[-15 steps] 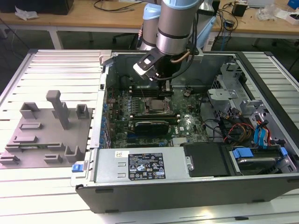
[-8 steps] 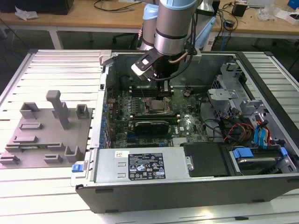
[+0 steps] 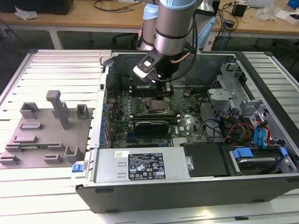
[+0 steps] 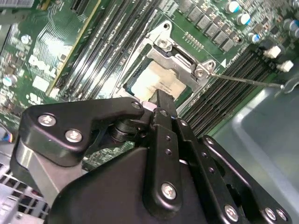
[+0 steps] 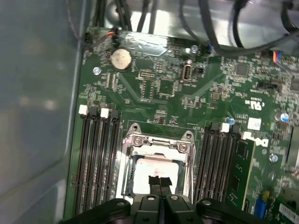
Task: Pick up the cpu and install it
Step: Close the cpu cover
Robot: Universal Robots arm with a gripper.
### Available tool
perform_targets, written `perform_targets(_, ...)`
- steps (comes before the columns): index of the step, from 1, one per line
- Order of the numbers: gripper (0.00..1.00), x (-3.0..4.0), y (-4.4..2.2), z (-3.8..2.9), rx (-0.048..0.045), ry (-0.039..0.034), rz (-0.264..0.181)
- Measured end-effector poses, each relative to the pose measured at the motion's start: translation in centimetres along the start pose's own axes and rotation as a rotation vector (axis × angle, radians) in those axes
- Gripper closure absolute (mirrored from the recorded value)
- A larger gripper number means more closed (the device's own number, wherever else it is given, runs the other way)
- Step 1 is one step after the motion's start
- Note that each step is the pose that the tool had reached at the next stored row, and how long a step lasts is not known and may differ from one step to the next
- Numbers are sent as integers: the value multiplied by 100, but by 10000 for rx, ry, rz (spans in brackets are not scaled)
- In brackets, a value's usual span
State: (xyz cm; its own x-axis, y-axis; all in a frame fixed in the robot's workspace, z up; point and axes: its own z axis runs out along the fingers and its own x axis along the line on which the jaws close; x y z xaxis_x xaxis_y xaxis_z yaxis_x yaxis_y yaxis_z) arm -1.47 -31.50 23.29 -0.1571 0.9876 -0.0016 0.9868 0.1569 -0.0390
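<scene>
Exterior view, scene: the arm (image 3: 170, 23) reaches down into an open computer case (image 3: 140, 191) lying on the slatted table (image 3: 56, 65). The end effector (image 3: 164, 89) hangs just above the socket (image 3: 156, 106) on the board.
Exterior view, room: the grey fixture plate (image 3: 42, 135) sits well apart at the exterior view's left, outside the case. There is open air above the board, with case walls and cables around it.
Second wrist view, task's thing: the cpu (image 4: 161, 83) lies flat inside the socket, ringed by the metal frame (image 4: 180, 56).
Second wrist view, end effector: its fingers are pressed together with nothing between them, the tip over the cpu's near edge. Whether it touches or is just above, I cannot tell.
Second wrist view, edges: a thin lever (image 4: 247, 80) juts sideways across the memory slots (image 4: 245, 63).
First wrist view, step: the placing looks done. This reads as the seating stage of the install, with the cpu (image 5: 154, 168) in place under the end effector (image 5: 160, 179).
First wrist view, what further motion calls for: probably straight vertical travel, since frame rails and memory slots (image 5: 96, 154) crowd both sides. The case wall (image 5: 37, 93) stands near on one side.
</scene>
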Motion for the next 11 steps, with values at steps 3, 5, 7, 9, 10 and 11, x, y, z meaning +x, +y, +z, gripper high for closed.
perform_targets(3, 89, 0, 0, 0, -1, -24, -604)
perform_targets(5, 89, 0, 0, 0, -1, -41, -1018)
perform_targets(7, 89, 0, -1, 0, -2, -64, -1624)
perform_targets(9, 89, 0, -1, 0, -3, -81, -2070)
perform_targets(10, 89, 0, -1, 0, -3, -89, -2253)
perform_targets(11, 89, 0, -1, 0, -4, -96, -2449)
